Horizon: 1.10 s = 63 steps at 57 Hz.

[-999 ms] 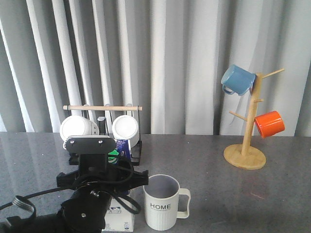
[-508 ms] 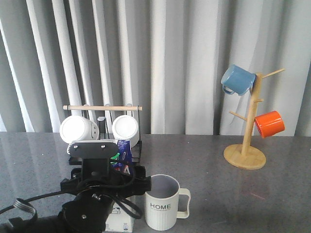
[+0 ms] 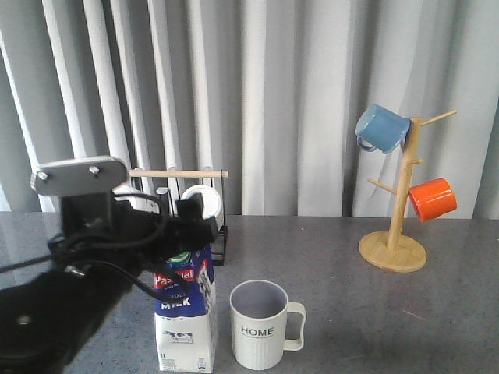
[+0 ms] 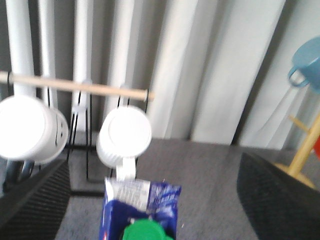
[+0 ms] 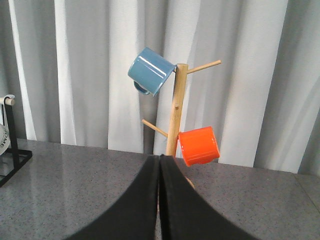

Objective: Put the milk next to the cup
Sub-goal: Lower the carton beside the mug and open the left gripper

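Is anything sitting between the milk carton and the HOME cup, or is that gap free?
Nothing visible stands between them. In the front view the milk stands upright on the table just left of the cup, with only a narrow strip of bare tabletop between. The left gripper is at the carton's top.

A: The left arm [image 3: 93, 257] covers the milk [image 3: 185, 327] carton's top in the front view; the left wrist view cuts the carton off at six o'clock.

B: And the rack [image 3: 220, 234]?

A: Mostly behind that arm; two white mugs peek out. The arm itself runs off at seven o'clock.
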### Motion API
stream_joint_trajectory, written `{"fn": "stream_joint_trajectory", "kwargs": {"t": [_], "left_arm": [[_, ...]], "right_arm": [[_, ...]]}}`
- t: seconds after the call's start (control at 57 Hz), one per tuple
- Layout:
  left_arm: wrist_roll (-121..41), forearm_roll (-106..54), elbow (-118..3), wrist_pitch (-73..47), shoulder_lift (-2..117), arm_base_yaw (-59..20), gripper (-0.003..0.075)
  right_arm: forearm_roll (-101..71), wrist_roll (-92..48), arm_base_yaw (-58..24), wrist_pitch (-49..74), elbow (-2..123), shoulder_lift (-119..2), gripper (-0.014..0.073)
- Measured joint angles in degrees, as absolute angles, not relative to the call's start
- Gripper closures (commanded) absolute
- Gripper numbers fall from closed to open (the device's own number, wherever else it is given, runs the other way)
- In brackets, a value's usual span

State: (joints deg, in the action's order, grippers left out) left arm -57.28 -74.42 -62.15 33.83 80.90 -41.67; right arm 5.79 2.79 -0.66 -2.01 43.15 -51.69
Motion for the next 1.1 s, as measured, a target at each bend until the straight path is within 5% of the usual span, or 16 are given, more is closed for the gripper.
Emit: {"fn": "stream_joint_trajectory", "kwargs": {"t": [0.105, 0.491, 0.684, 1.104], "left_arm": [[-57.28, -71.58, -62.15, 32.52, 75.86, -41.67, 0.0735], [-57.29, -70.62, -62.15, 32.33, 69.65, -41.67, 0.0728], [-42.39, -70.48, -63.99, 27.44, 69.58, -41.67, 0.0728], [-26.49, -54.67, -67.62, -2.65, 68.36, -42.67, 0.0728]], "right_arm": [[5.79, 2.79, -0.66, -2.01, 43.15, -51.69, 0.0602], [5.79, 2.79, -0.66, -2.01, 43.15, -51.69, 0.0602], [5.79, 2.79, -0.66, -2.01, 43.15, -51.69, 0.0602], [5.79, 2.79, -0.66, -2.01, 43.15, -51.69, 0.0602]]}}
